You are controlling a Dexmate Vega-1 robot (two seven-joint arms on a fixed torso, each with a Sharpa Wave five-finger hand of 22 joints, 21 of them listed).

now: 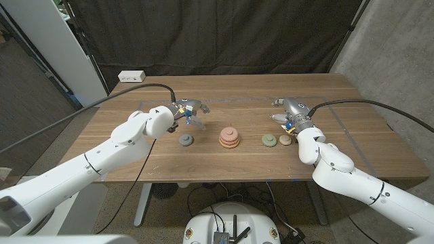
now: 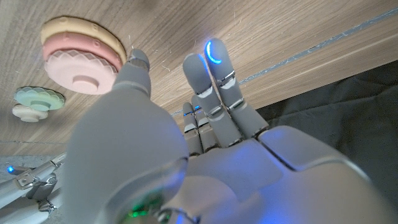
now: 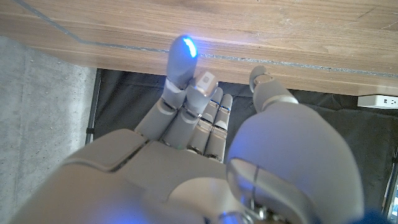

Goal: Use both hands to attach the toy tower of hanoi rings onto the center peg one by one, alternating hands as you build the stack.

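Observation:
At the table's middle stands the center peg stack, two pink rings on top of a wider yellow one; the left wrist view shows this stack too. A grey-blue ring lies to its left. A green ring and a small tan ring lie to its right, and they show again in the left wrist view as the green ring and the tan ring. My left hand hovers behind the grey-blue ring, fingers apart, holding nothing. My right hand is behind the tan ring, fingers extended and empty.
A white power strip lies at the table's far left corner and also shows as the power strip in the right wrist view. A black curtain hangs behind the table. Bare wood stretches between the two hands.

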